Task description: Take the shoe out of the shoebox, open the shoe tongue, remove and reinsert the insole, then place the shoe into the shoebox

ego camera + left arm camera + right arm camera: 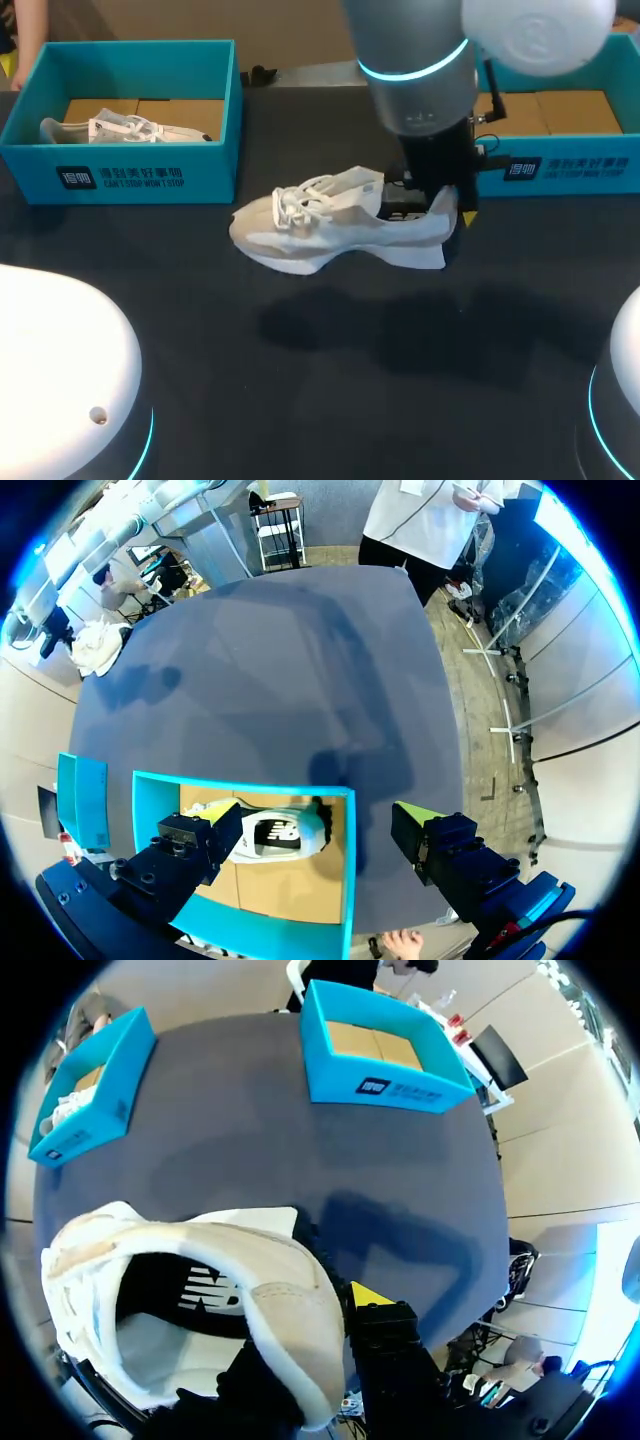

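- Shoe (330, 225) is held above the bench (330, 380) just in front of the right-hand shoebox (560, 168) — long axis along the box front, toe pointing away
- Right end effector (437, 208) clamped on its heel; left end effector (320, 815) spread wide — holding nothing

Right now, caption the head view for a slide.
Right end effector holds the white shoe by its heel, near the right-hand blue shoebox.
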### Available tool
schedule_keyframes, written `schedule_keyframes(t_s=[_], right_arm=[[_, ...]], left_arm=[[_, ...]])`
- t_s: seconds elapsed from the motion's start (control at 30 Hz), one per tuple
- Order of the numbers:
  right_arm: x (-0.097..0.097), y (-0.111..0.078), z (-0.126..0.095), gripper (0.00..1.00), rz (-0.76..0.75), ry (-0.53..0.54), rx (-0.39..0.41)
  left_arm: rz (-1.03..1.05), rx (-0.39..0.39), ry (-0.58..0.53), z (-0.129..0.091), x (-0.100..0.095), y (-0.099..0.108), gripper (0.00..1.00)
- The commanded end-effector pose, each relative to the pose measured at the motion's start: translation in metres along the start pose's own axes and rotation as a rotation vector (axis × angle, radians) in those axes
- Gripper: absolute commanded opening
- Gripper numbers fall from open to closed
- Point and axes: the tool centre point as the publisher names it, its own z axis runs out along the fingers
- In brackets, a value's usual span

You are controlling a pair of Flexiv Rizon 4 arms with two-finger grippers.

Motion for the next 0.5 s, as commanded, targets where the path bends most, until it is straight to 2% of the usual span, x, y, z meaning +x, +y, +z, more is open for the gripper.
schedule_keyframes(t_s=[0.03,0.27,0.43,0.5], right_arm=[[0.001,0.001,-0.001,0.0,0.001,0.0,0.001],[0.001,0.001,-0.001,0.0,0.001,0.0,0.001],[0.02,0.002,0.03,0.0,-0.025,0.012,0.013],[0.027,0.002,0.044,0.0,-0.032,-0.015,0.031]], left_arm=[[0.001,-0.002,0.003,0.0,0.0,-0.001,1.0],[0.001,-0.002,0.003,0.0,0.0,-0.001,1.0],[0.001,-0.002,0.003,0.0,0.0,-0.001,1.0],[0.001,-0.002,0.003,0.0,0.0,-0.001,1.0]])
